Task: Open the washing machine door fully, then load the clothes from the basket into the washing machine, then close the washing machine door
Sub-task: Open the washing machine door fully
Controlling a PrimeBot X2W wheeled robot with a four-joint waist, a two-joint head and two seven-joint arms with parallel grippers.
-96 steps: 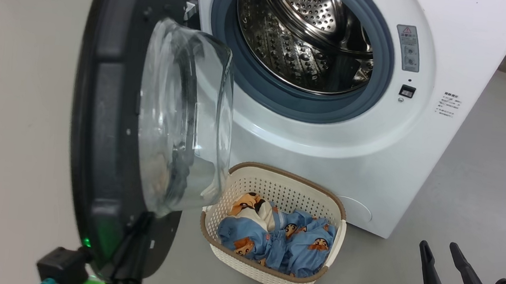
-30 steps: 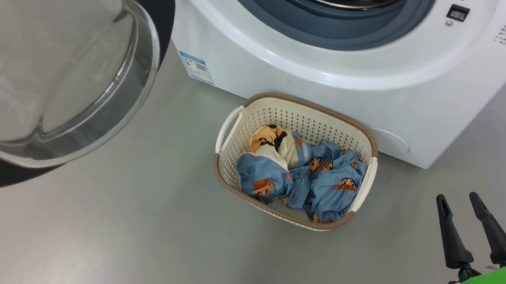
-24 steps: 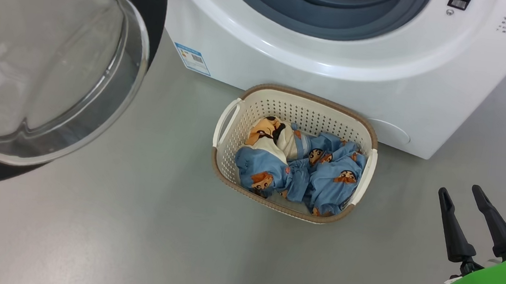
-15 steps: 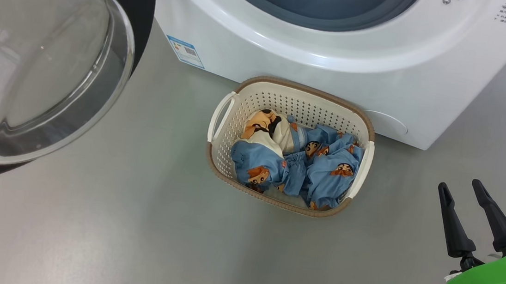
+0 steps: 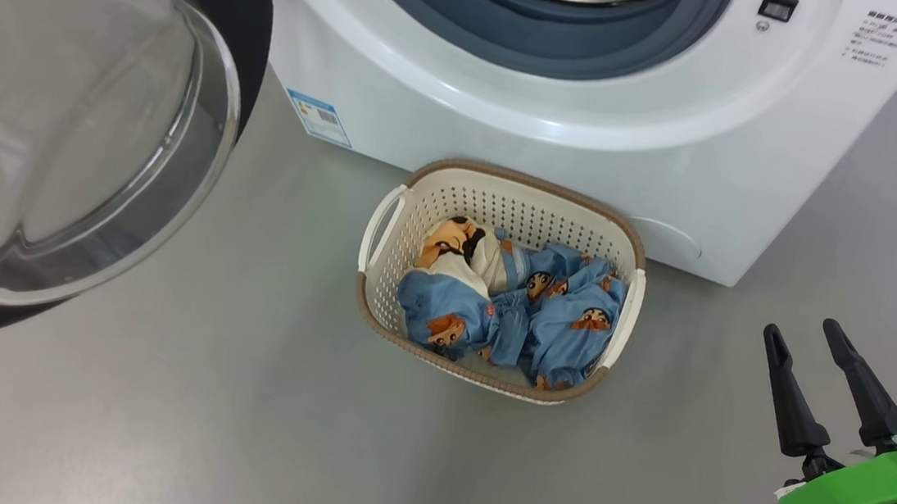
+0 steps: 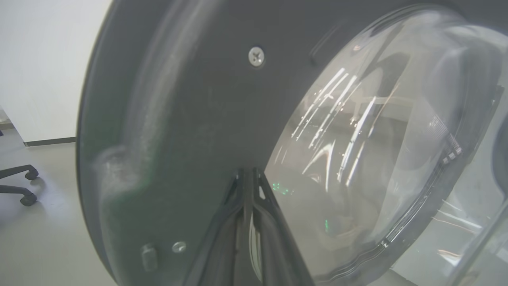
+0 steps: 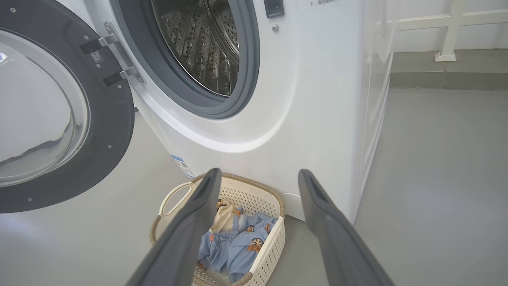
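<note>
Head view: the door now stands swung far round to the left, with its glass bowl facing the camera. A few seconds ago it hung edge-on, half open, in front of the basket's left end. The camera has also dipped, so the shift in framing is its own.
Meaning for the task: opening looks done or nearly done. The mouth of the machine is clear, and I judge loading to be the next step.
Unchanged: the basket sits where it did on the floor, just beside the foot of the machine's front. All the clothes are bunched inside it, and the drum shows bare steel.
Left arm: the left gripper has its jaws pressed together and holds nothing. In the left wrist view its tips lie at the door's black inner rim beside the glass and seem to touch it, as if pushing.
Right arm: the right gripper has its jaws wide and empty. It sits to the lower right of the basket and well apart from it, fingers pointing up and slightly left. It has moved a little over the last second.
Right wrist view: the spread fingers frame the basket below and the machine's open mouth above, with the arm held back from both.
Next move: the right arm must reach down into the basket. The soft fabric should pinch easily but may trail over the rim.
</note>
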